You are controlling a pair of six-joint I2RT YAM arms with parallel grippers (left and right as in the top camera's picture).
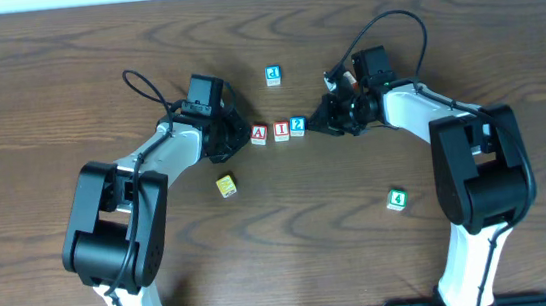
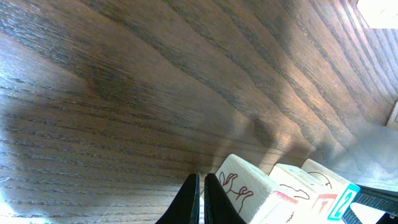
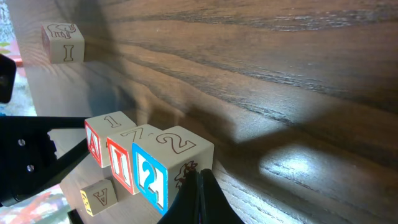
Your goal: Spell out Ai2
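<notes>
Red A block (image 1: 259, 133) and blue 2 block (image 1: 298, 125) flank the I block (image 1: 281, 131). Just outside them, the left gripper (image 2: 201, 198) and right gripper (image 3: 199, 199) are pinched closed and empty.

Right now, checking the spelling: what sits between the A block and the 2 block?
The I block sits between the A block and 2 block, overhead view.

Seven small printed blocks (image 1: 280, 131) — and two arms (image 1: 164, 149).

1. The table (image 1: 44, 74) is showing dark wood grain, matt with a faint sheen.
2. The blocks (image 1: 280, 131) are looking like pale smooth wood with painted faces.
3. The arms (image 1: 167, 148) are wearing smooth white plastic shells.
</notes>
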